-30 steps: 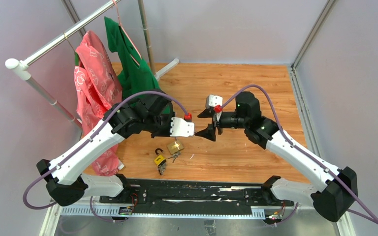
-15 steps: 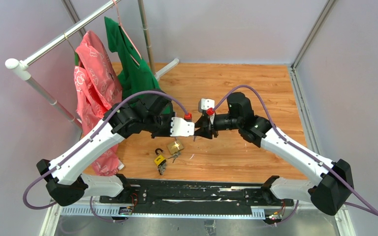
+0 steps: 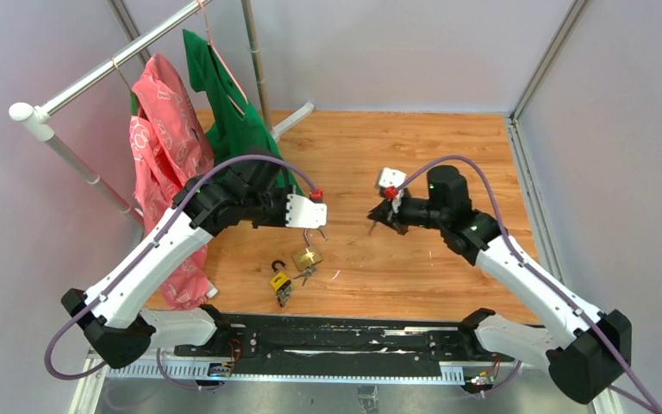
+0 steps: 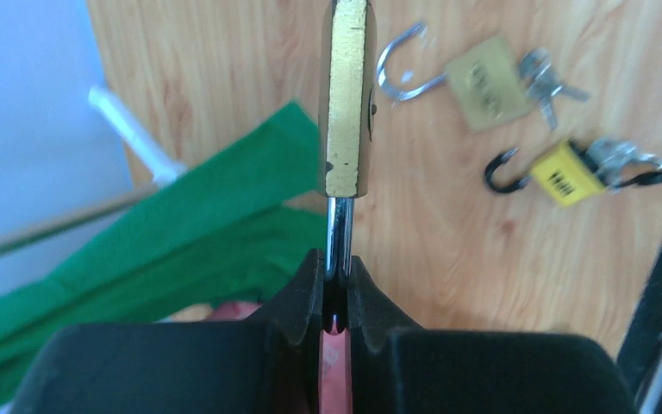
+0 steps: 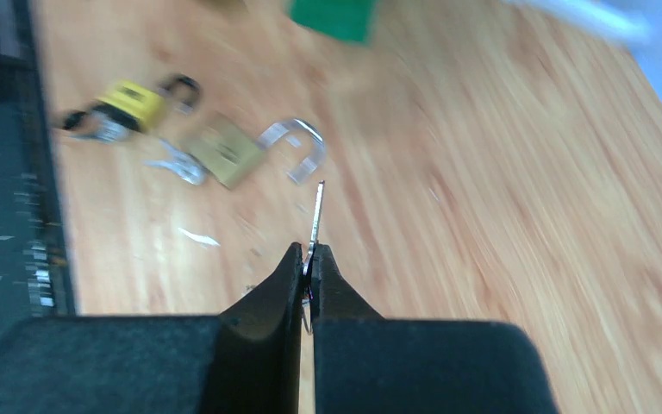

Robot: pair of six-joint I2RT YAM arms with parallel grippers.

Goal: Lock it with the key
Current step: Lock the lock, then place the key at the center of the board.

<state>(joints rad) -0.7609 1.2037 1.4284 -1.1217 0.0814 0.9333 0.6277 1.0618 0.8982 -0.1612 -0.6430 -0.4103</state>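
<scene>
Hands hang well apart over the worktop [image 3: 448, 155] in the top view, left hand [image 3: 310, 221] facing right hand [image 3: 379, 216]. A loose brass padlock [image 3: 308, 258] and a yellow padlock [image 3: 280, 280] lie below them.

From the left wrist, the left hand is clenched on the shackle [image 4: 338, 233] of the held padlock [image 4: 346, 95], which is edge-on and off the wood.

From the right wrist, the right hand pinches the key [image 5: 316, 216], blade outward.

The step looks like drawing the key out of the held lock. Next, the hands move further apart, the right hand taking the key away from the padlock.
</scene>
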